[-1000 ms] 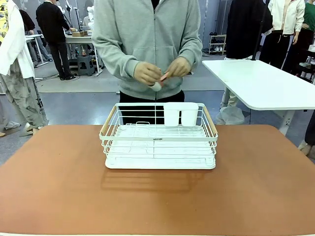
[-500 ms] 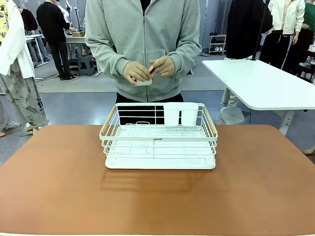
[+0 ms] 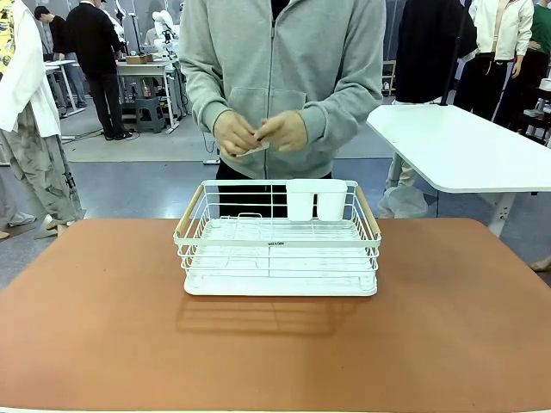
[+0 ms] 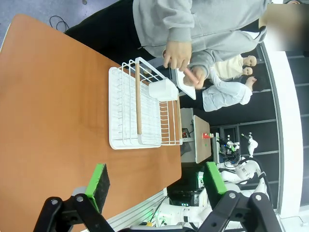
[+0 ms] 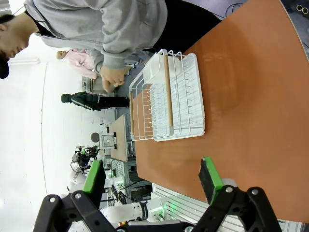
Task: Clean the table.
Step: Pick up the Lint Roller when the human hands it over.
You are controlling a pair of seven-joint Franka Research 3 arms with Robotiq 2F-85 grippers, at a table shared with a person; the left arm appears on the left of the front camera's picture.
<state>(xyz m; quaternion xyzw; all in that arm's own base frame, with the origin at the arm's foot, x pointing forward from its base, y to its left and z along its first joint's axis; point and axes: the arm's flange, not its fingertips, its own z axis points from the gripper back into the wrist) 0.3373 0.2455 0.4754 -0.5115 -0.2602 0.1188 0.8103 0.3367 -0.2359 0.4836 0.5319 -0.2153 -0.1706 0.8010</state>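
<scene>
The reddish-brown table [image 3: 103,335] carries a white wire dish rack [image 3: 278,245] with wooden handles and a white cup holder [image 3: 315,200] at its far side. A person in a grey hoodie stands behind the rack, both hands [image 3: 258,132] together at waist height holding something small and white. My left gripper [image 4: 155,181] hangs open above the table's near edge, well back from the dish rack [image 4: 140,108]. The right gripper [image 5: 152,176] is open too, also far from the dish rack [image 5: 169,99]. Nothing sits between either pair of green pads.
A white-topped table [image 3: 465,146] stands at the back right. Other people stand in the background at the left and right. Bare tabletop [image 3: 456,327] lies in front of the rack and to its left and right.
The person has shifted a little to the right and closer, with the hands still working together in front of the hoodie. The rack has not moved.
</scene>
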